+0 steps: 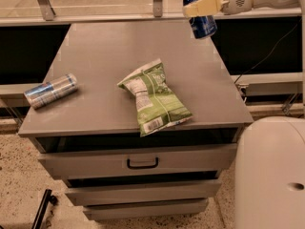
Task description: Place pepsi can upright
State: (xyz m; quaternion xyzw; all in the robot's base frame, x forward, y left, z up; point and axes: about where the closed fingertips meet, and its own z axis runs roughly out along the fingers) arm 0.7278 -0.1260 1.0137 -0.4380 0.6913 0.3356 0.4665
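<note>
The pepsi can (202, 24), dark blue with white markings, hangs in the air above the far right corner of the grey cabinet top (105, 46). It is close to upright, tilted slightly. My gripper (200, 6) reaches in from the upper right and is shut on the can's upper part, its cream fingers (206, 6) across the can. The can's bottom sits well above the surface.
A green chip bag (155, 98) lies in the middle of the top. A slim silver and light-blue can (51, 90) lies on its side at the left edge. Drawers (142, 163) are below. The robot's white base (271, 175) stands at the lower right.
</note>
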